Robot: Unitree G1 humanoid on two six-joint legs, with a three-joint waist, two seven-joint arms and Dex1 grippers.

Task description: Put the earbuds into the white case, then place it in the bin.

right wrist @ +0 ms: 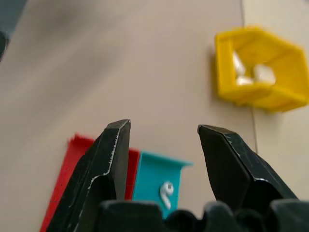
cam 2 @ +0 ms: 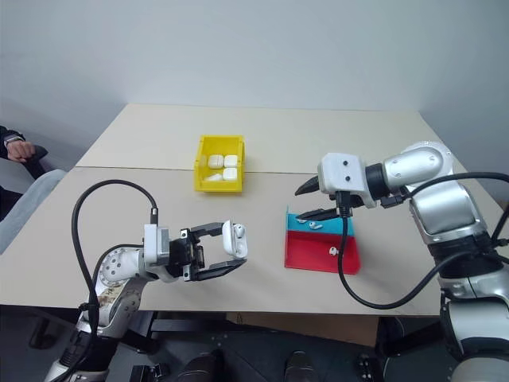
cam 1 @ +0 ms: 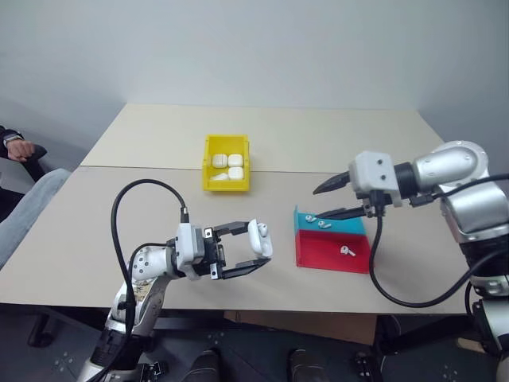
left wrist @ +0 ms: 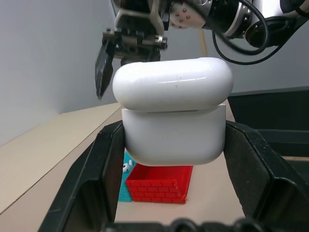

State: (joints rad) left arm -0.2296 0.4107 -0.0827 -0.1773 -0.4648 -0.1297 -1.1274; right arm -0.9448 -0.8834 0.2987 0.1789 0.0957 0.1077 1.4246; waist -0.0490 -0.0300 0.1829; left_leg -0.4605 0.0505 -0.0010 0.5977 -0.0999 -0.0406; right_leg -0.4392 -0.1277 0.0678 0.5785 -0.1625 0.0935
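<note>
My left gripper (cam 1: 261, 243) is shut on the white case (cam 1: 258, 234), held just above the table's near edge; the case (left wrist: 174, 111) sits upright between both fingers with its lid up. My right gripper (cam 1: 316, 204) hangs open over the teal tray (cam 1: 350, 225), nothing between its fingers (right wrist: 113, 154). Two earbuds (cam 1: 324, 224) lie in the teal tray, one of them (right wrist: 166, 191) just below the open jaws. Another earbud (cam 1: 345, 251) lies in the red tray (cam 1: 318, 253). The yellow bin (cam 1: 227, 185) stands at mid-table with several white cases inside.
The red and teal trays sit joined together right of centre, near the front edge. A person sits at the far left, a hand (cam 1: 17, 148) and a knee in jeans (cam 1: 32, 199) beside the table. A seam (cam 1: 143, 167) crosses the table under the bin.
</note>
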